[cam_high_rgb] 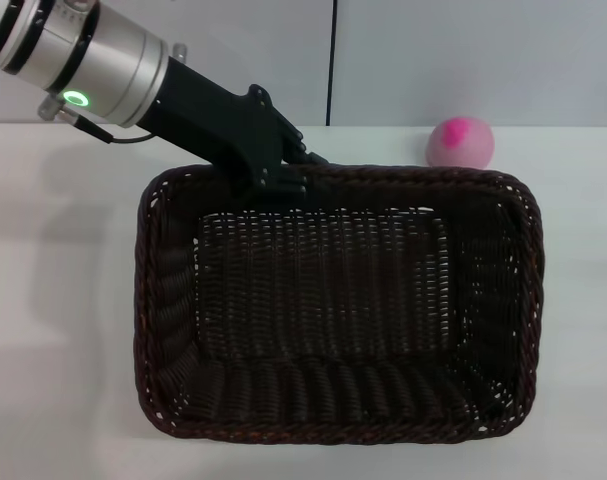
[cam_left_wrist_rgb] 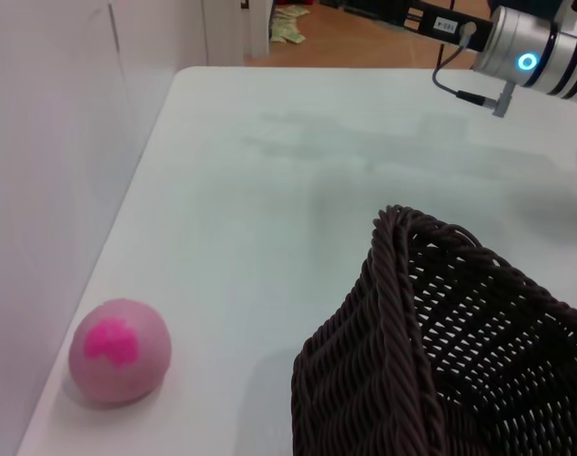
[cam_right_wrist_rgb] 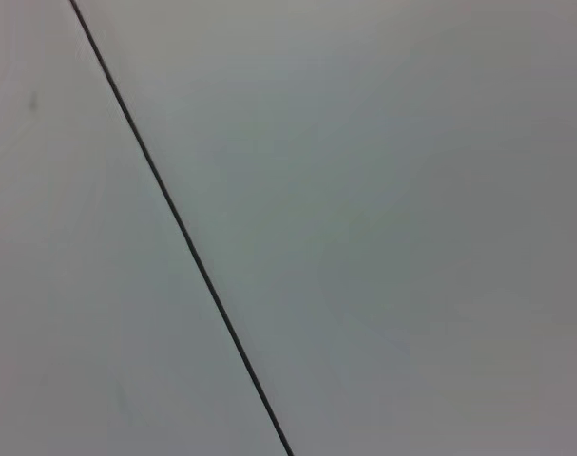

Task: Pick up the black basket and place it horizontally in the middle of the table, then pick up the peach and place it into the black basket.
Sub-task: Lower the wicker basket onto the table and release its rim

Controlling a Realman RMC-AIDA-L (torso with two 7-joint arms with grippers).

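The black basket point(cam_high_rgb: 333, 300) lies lengthwise across the middle of the white table point(cam_high_rgb: 63, 300), open side up and empty. My left gripper point(cam_high_rgb: 283, 180) reaches in from the upper left and sits on the basket's far rim, shut on the braided edge. The left wrist view shows a corner of the black basket point(cam_left_wrist_rgb: 431, 361). The peach point(cam_high_rgb: 460, 141) rests on the table just behind the basket's far right corner, close to the wall; in the left wrist view the peach point(cam_left_wrist_rgb: 119, 350) lies apart from the basket. My right gripper is out of view.
A pale wall point(cam_high_rgb: 463, 60) with a dark vertical seam runs along the table's far edge. Part of the right arm point(cam_left_wrist_rgb: 535, 57) with a lit ring hovers over the table's right part. The right wrist view shows only wall.
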